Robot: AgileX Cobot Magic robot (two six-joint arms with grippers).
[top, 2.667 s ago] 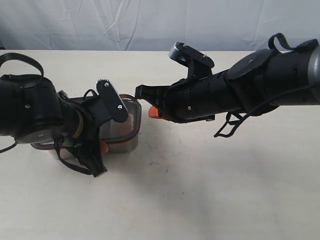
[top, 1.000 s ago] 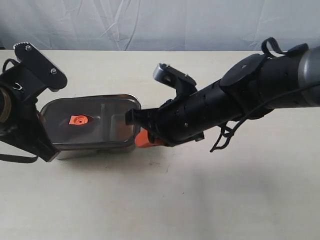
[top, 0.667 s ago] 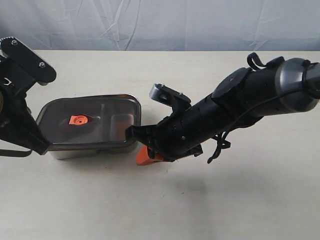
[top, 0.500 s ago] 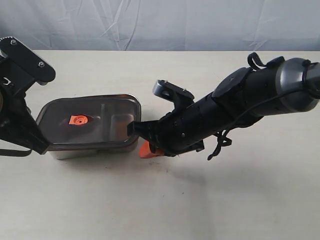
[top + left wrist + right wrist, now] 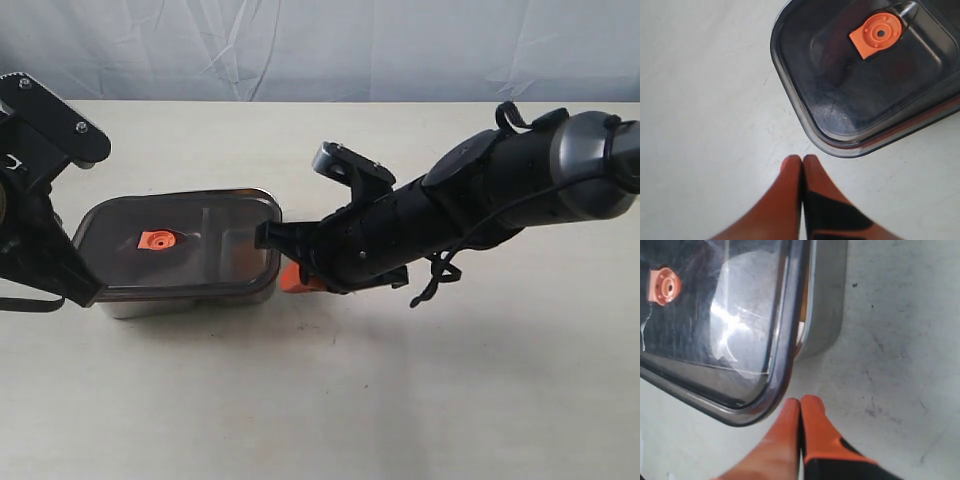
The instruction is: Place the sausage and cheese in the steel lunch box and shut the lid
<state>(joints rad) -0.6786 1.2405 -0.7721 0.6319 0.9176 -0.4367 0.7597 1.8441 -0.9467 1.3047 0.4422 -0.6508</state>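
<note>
The steel lunch box (image 5: 255, 291) (image 5: 827, 305) sits on the table with the dark translucent lid (image 5: 200, 265) (image 5: 840, 95) (image 5: 740, 315) lying on top, slightly skewed, one corner overhanging the box wall. The lid's orange valve tab (image 5: 156, 240) (image 5: 876, 34) (image 5: 662, 286) faces up. Sausage and cheese are hidden. My right gripper (image 5: 292, 278) (image 5: 800, 401) is shut with nothing in it, its tips just off the lid's right corner. My left gripper (image 5: 802, 159) is shut and empty, a short way off the lid's left corner; the exterior view hides it.
The left arm (image 5: 40, 200) stands over the box's left end. The right arm (image 5: 450, 215) stretches in from the right across the middle. A pale cloth backdrop (image 5: 320, 45) closes the far side of the cream table (image 5: 330, 400).
The left arm drew back from over the box, leaving the lid lying on it. The right gripper dipped beside the box's right end, then rose a little to the lid's corner.
</note>
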